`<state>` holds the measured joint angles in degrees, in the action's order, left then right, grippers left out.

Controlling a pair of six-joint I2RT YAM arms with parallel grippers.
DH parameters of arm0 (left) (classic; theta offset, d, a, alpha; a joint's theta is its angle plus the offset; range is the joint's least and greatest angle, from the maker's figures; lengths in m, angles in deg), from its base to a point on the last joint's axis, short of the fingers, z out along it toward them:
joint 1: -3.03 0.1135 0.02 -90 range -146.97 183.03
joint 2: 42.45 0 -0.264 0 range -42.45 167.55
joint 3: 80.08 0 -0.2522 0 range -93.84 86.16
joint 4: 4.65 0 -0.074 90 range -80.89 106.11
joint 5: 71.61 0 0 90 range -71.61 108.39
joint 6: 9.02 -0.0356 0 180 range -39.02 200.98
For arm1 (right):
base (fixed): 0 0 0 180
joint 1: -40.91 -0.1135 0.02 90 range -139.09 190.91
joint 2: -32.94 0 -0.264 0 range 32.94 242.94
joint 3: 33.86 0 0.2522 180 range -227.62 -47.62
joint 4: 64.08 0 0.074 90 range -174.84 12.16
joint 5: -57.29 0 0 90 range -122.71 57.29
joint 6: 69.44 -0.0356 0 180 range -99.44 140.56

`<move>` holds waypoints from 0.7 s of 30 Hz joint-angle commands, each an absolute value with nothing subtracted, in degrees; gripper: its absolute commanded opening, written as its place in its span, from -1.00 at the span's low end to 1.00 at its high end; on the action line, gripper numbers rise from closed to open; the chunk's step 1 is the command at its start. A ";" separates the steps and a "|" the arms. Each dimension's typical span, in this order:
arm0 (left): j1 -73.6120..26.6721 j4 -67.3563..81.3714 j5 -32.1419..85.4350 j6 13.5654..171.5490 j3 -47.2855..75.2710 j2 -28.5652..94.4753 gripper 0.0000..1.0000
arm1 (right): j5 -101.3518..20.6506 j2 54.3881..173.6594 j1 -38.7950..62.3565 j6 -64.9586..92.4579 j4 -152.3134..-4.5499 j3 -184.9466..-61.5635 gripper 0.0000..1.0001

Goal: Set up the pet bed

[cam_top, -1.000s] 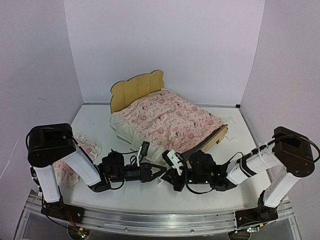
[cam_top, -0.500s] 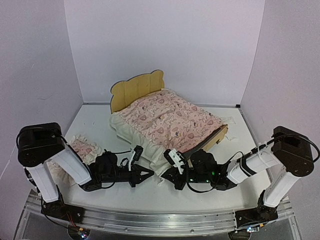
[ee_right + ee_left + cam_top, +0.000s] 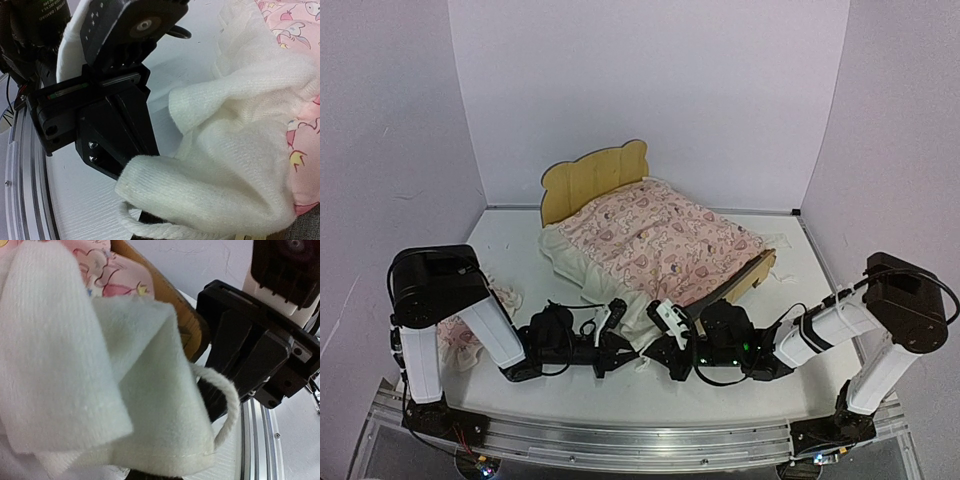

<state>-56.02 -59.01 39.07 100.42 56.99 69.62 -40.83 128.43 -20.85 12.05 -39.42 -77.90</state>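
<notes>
**The right arm grips the blanket's near corner**

The bed (image 3: 592, 182) sits mid-bench, its headboard (image 3: 582, 170) toward the back left and its footboard angled to the right. The pink blanket (image 3: 660, 235) is draped over it and covers the top. The bench (image 3: 515, 240) is white.

Down in front, the left arm (image 3: 485, 325) and right arm (image 3: 815, 335) reach in low from either side and meet at the blanket's near corner, almost nose to nose. The left jaws are closed but empty next to the white ruffle (image 3: 75, 365), which fills the left wrist view. The right jaws are clamped on the same ruffle just beside them, with a loop of cord (image 3: 150, 227) hanging under the fold. The pillow (image 3: 503, 298) lies on the bench at the left, partly behind the left arm.
</notes>
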 commanded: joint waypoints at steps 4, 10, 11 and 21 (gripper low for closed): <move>-53.64 -64.95 47.78 96.29 54.43 69.78 -0.87 | -40.67 126.21 -20.62 16.09 -41.23 -79.17 -1.00; -52.25 -65.23 56.77 95.95 52.43 70.75 -0.70 | -41.42 126.53 -20.66 17.61 -42.57 -80.04 -1.00; -52.25 -65.24 57.59 96.25 52.15 71.02 -0.65 | -41.46 126.57 -20.67 17.66 -42.65 -80.14 -1.00; -52.17 -68.33 61.20 98.15 53.23 70.95 -0.27 | -41.15 126.55 -20.47 18.08 -43.48 -80.62 -1.00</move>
